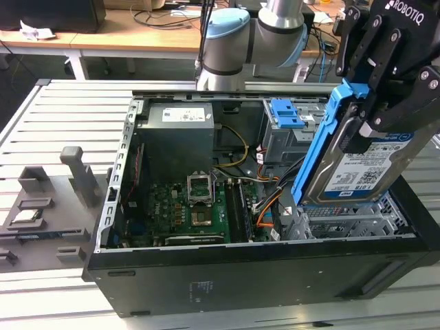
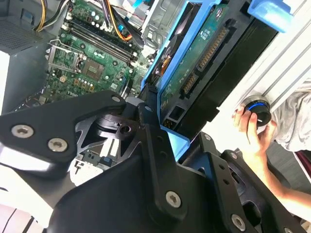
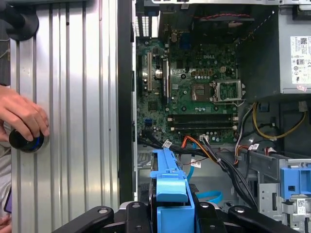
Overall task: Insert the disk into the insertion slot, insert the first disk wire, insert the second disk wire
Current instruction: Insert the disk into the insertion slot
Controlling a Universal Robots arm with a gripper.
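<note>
In the exterior view, the motherboard [image 1: 199, 206] is seen at centre-left inside the open case [image 1: 275, 282]. Right of centre, the first disk wire [image 1: 265, 206] is seen lying loose beside the board, joined to no disk. The second disk wire [image 3: 206, 196] is picked out in the first wrist view, and it is judged unplugged as well. At lower right, the insertion slot [image 1: 344, 221] is judged not yet filled. Above it, at the right, the disk [image 1: 354, 179] in its blue carrier is held tilted, clenched by the gripper [image 1: 370, 130]. None of the three steps is judged done.
</note>
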